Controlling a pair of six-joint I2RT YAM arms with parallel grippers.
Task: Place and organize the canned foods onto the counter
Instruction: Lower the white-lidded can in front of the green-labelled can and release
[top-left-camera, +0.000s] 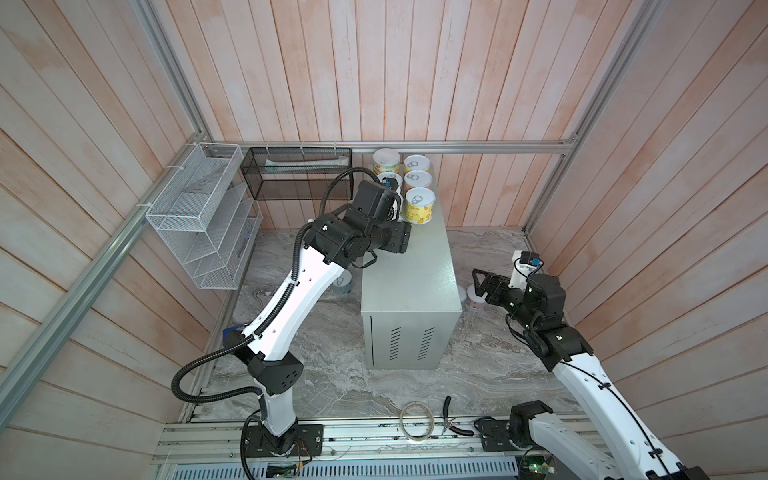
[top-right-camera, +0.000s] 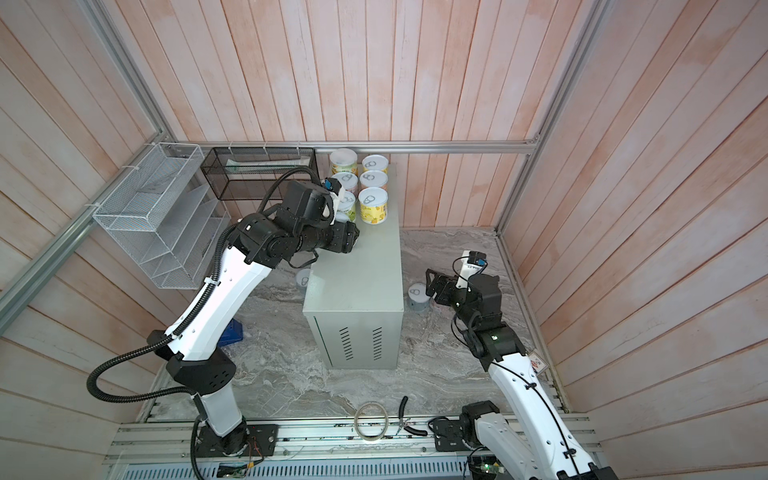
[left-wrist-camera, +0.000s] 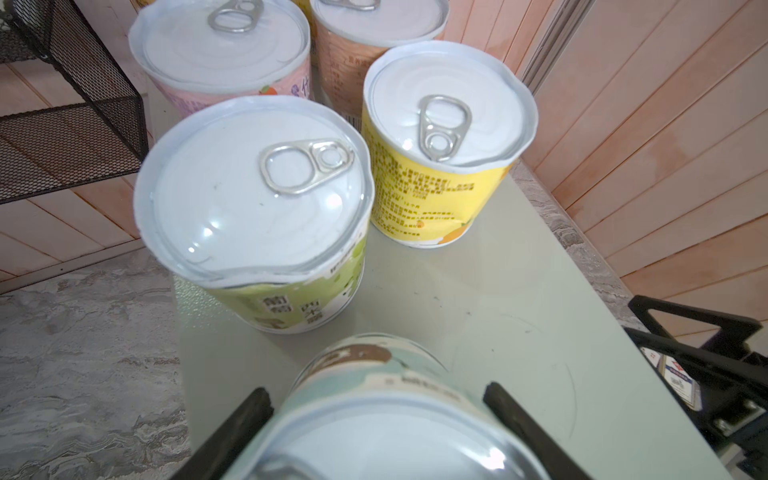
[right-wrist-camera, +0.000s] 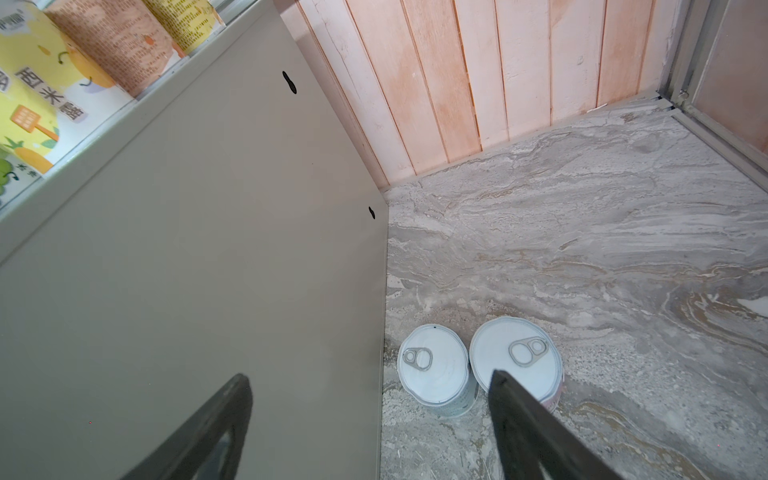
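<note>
Several cans stand in two rows at the back of the counter (top-left-camera: 415, 270) (top-right-camera: 357, 270): a yellow can (top-left-camera: 419, 203) (left-wrist-camera: 444, 137), a green-labelled can (left-wrist-camera: 253, 208), a pink can (left-wrist-camera: 220, 45) and others behind. My left gripper (left-wrist-camera: 377, 392) is shut on a pale blue-white can (left-wrist-camera: 365, 374) just in front of the green one; whether it touches the counter top I cannot tell. My right gripper (right-wrist-camera: 370, 377) (top-left-camera: 478, 284) hangs open beside the counter's right wall, above two upright cans (right-wrist-camera: 434, 370) (right-wrist-camera: 515, 353) on the marble.
Another can (top-right-camera: 303, 278) stands on the marble left of the counter. A white wire rack (top-left-camera: 199, 216) and a black mesh basket (top-left-camera: 299, 174) hang on the back left wall. A tape ring (top-left-camera: 415, 419) and pliers (top-left-camera: 451, 419) lie at the front edge.
</note>
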